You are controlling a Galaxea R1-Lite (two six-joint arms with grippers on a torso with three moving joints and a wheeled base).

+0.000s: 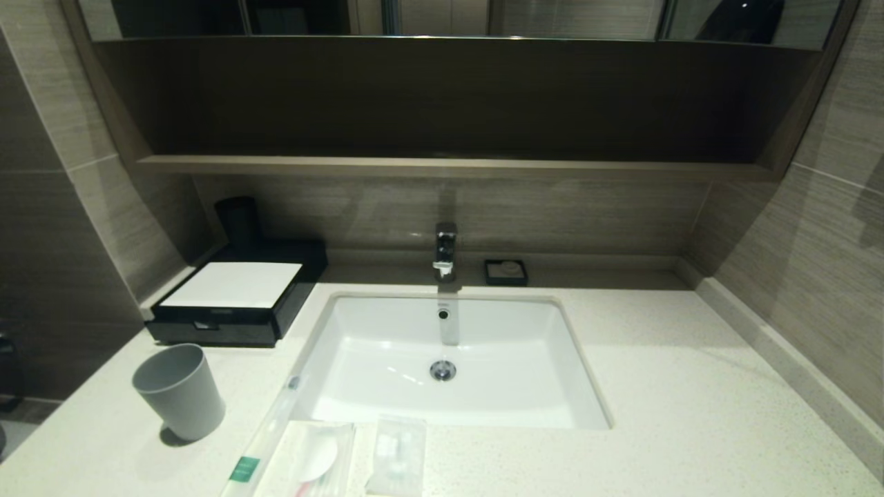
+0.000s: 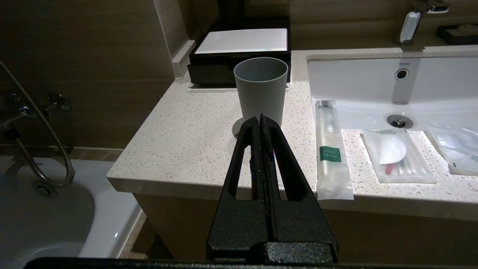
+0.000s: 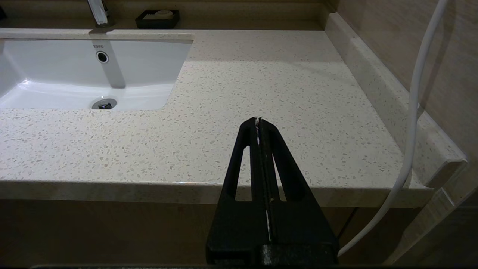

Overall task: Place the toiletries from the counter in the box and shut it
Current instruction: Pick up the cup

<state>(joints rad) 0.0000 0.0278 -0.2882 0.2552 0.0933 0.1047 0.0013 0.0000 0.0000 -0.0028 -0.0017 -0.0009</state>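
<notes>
Closed, empty jaws of the left gripper (image 2: 260, 118) hang off the counter (image 2: 194, 123) edge facing the cup (image 2: 261, 87), packets (image 2: 330, 149) at three o'clock, box (image 2: 239, 46) at twelve behind it, so reaching straight risks toppling it; right gripper (image 3: 258, 120) parked closed.

We see three clear-wrapped toiletries along the surface's (image 1: 656, 386) near edge: a long green-labelled packet (image 1: 266, 435) leftmost, two flat packets (image 1: 314, 455) (image 1: 397, 459) beside it. The black white-topped box (image 1: 235, 297) sits far left, drawer shut.
</notes>
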